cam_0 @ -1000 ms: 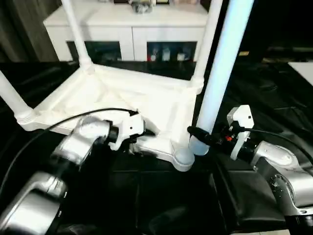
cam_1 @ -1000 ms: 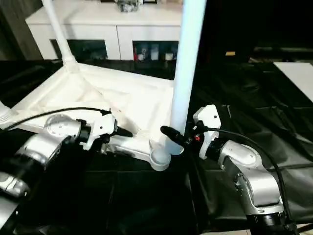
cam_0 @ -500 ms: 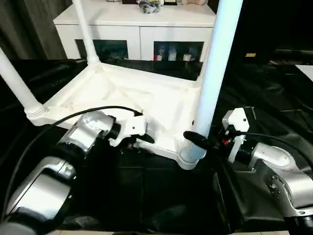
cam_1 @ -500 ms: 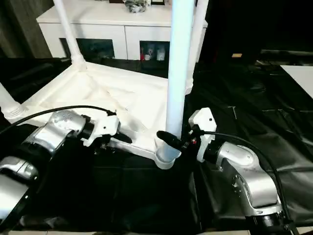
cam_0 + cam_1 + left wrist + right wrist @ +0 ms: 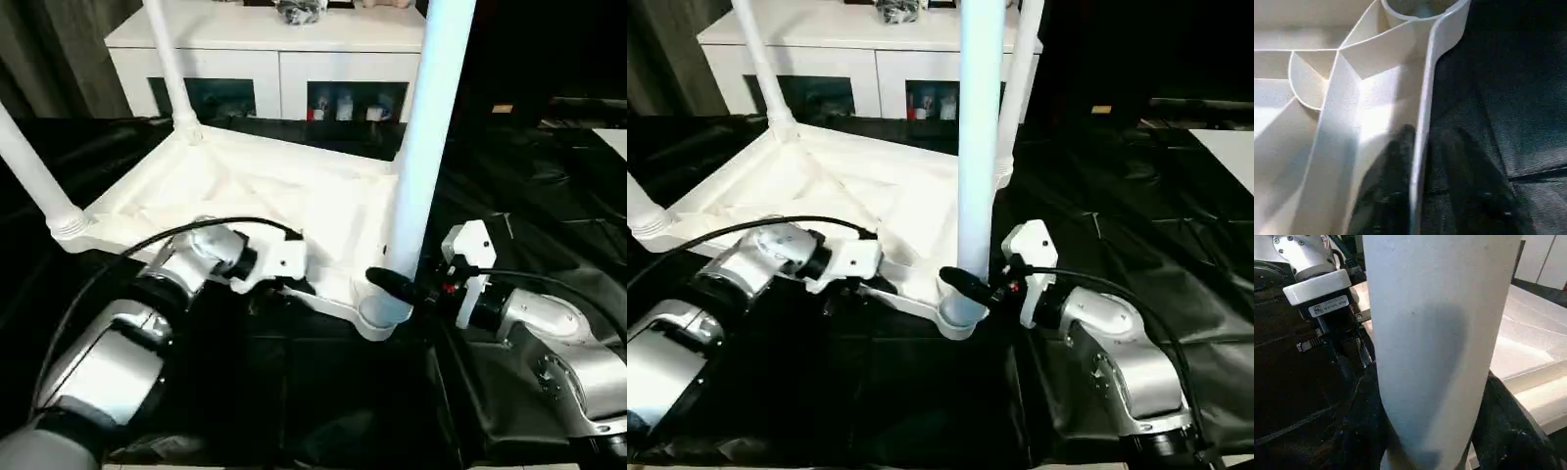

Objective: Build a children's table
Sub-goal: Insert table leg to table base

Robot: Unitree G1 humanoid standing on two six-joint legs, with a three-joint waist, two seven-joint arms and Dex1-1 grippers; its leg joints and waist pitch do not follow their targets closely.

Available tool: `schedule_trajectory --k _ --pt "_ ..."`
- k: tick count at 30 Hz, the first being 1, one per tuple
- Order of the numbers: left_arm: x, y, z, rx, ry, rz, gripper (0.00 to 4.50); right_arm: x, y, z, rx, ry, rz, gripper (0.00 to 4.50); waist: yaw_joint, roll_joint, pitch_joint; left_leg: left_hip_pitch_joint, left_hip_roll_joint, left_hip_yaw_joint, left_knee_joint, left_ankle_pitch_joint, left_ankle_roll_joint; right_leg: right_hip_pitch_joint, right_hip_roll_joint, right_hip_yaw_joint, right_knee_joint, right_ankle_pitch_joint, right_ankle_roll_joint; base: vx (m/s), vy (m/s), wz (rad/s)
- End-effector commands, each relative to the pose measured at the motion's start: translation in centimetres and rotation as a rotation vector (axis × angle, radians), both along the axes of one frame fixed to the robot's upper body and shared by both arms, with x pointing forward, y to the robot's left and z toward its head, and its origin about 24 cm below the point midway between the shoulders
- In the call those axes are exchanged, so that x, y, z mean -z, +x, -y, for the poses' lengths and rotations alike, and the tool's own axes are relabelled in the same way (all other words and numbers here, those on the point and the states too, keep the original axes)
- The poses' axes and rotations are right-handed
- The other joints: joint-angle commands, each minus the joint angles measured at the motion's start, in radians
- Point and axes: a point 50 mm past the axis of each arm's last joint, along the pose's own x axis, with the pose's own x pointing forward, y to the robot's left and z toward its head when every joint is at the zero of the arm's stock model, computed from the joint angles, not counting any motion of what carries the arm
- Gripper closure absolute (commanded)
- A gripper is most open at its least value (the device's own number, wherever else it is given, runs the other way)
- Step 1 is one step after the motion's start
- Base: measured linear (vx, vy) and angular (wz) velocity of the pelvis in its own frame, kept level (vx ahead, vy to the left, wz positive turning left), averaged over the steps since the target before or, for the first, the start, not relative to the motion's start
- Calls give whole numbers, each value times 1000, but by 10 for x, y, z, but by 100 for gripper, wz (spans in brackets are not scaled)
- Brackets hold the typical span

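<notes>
1. The small white plastic table top with ribbed underside (image 5: 245,186) lies upside down on the bench draped in black sheeting (image 5: 549,186). Its near edge wall stands between the black fingers of the left gripper (image 5: 1418,191), which sit close on either side of it; whether they have clamped is not clear. If they only brush the thin wall, the top may slide or swivel under any twisting load.
2. The right gripper (image 5: 392,286) is clamped on the base of the long round tapered white leg (image 5: 423,147), which stands upright in the corner socket just in front of that gripper. If the leg leans off the socket's axis, the thread could cross and jam.
3. The smooth taper could slip through the right gripper.
4. Three other fitted legs (image 5: 168,61) rise beyond both grippers.
</notes>
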Motion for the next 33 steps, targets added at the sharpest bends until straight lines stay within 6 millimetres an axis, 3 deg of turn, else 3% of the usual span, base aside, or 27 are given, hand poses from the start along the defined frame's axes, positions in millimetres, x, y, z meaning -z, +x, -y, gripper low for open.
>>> schedule_trajectory --k 1,8,9,11,12,16,20,22,24,25,29,30,31,33 --pt "3 -1 -2 19 39 -13 373 -7 -2 -1 -14 -3 40 264 1 1 -60 37 86 -37 -91 -238 24 31 -76 37 -70 90 -306 0 0 0" --pt "9 0 -8 -144 -55 -108 433 -14 11 8 120 47 70 264 -1 0 -58 37 85 -35 -92 -236 23 26 -77 38 -70 89 -316 0 0 0" --pt "15 -5 -10 -145 -57 -139 440 -15 14 11 159 60 62 264 -2 -3 -58 37 86 -35 -94 -247 19 27 -77 37 -72 64 -315 0 0 0" --pt "21 -10 -15 -150 -38 -159 448 -15 16 12 181 63 54 264 -6 0 -55 34 86 -35 -98 -251 18 28 -76 37 -73 42 -308 0 0 0" --pt "26 -13 -18 -154 -29 -167 448 -14 16 13 191 65 47 264 -6 -1 -57 37 87 -35 -96 -253 17 27 -76 37 -73 43 -308 0 0 0" --pt "38 -26 -24 -195 -21 -177 449 -14 20 17 249 81 27 264 -17 -3 -55 30 86 -33 -96 -231 33 32 -78 38 -73 55 -303 0 0 0" --pt "50 -40 -33 -285 22 -168 449 -15 27 21 330 115 -3 264 -25 1 -48 34 85 -29 -104 -271 13 27 -72 39 -88 -82 -272 0 0 0" --pt "51 -43 -34 -345 5 -138 449 -14 29 23 359 135 -28 264 -28 1 -49 36 85 -30 -108 -279 -11 27 -70 39 -90 -133 -251 0 0 0" --pt "48 -47 -34 -407 -13 -106 449 -12 30 23 385 142 -61 264 -31 -1 -49 34 85 -31 -110 -260 -8 27 -68 39 -90 -121 -245 0 0 0" --pt "47 -48 -34 -445 -20 -96 449 -11 31 22 389 150 -77 264 -32 1 -48 38 83 -28 -108 -262 -8 20 -65 40 -94 -129 -241 0 0 0" --pt "43 -51 -35 -540 -14 -75 449 -8 32 19 399 158 -126 264 -39 1 -51 37 79 -25 -105 -238 -1 22 -62 41 -93 -99 -244 0 0 0" --pt "42 -53 -36 -583 2 -69 449 -8 33 16 394 169 -137 264 -42 6 -52 37 81 -27 -106 -233 -3 24 -63 41 -90 -84 -246 0 0 0" --pt "41 -55 -36 -624 5 -63 449 -9 33 13 385 174 -141 264 -47 5 -47 29 78 -29 -108 -234 2 24 -60 39 -95 -96 -242 0 0 0" --pt "40 -61 -36 -706 50 -35 449 -8 33 7 377 187 -153 264 -52 7 -48 31 80 -29 -108 -232 0 24 -60 38 -94 -92 -243 0 0 0"
